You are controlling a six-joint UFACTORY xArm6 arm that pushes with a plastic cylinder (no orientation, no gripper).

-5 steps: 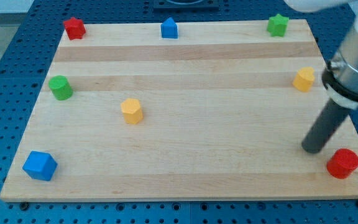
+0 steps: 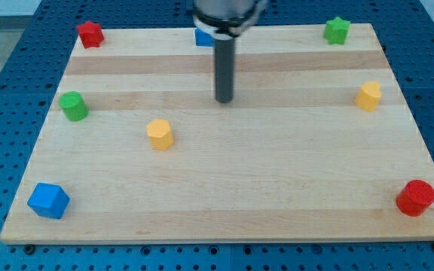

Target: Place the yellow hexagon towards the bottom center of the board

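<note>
My tip (image 2: 224,101) rests on the pale wooden board (image 2: 277,173) above centre, well apart to the upper right of the yellow hexagon block (image 2: 160,134), which sits left of centre; no pincer exists on this rod; a blue block (image 2: 201,37) peeks behind the rod at the view's top.

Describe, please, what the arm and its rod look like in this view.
A straight, dark grey to black round rod hangs from a wider dark collar edged by a thin white ring; my tip is plain and blunt. No cables or markings show, and the rest of the arm is cropped out at the view's top.
</note>
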